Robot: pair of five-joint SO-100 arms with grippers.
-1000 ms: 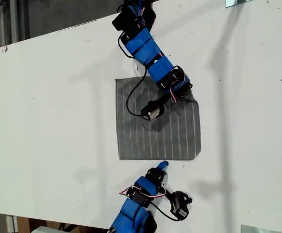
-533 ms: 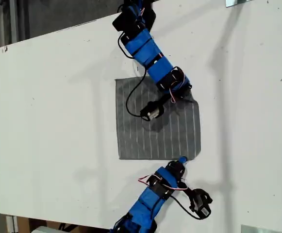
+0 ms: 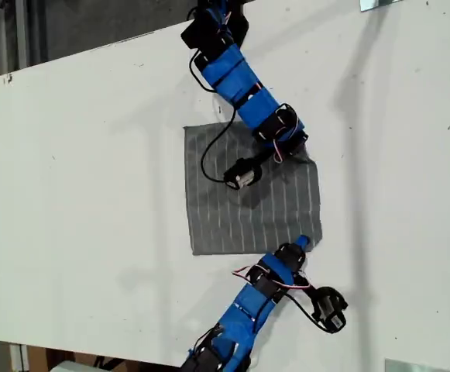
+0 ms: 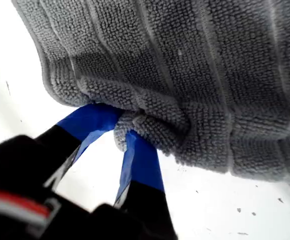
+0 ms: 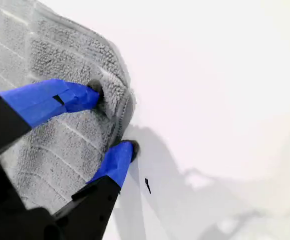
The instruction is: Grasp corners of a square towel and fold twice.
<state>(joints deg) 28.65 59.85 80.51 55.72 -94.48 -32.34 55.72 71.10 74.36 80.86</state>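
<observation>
A broad white desk fills the exterior view, and the towel lies spread flat near its middle, dark grey with thin pale stripes, a single layer with no fold in it yet. Two blue arms reach in over it, one from the top of the exterior view and one from the bottom.

The arm from the top ends at the towel's upper corner on the exterior view's right. That is my first gripper: its wrist view shows the blue fingers pinched together with a bunched nub of the cloth's hem caught between them, so it has hold of the towel at that corner.

The arm from the bottom has its tip at the lower corner on the exterior view's right. That is my second gripper. Its fingers stand apart, one pressing down on the pile just inside the rim, the other on the desk just outside the edge, with the hem between them. They straddle the corner but have not closed on it.

So the job looks to be in its opening step: one corner gripped, the other about to be. Closing on that second corner, then both folds, are all left to do.
</observation>
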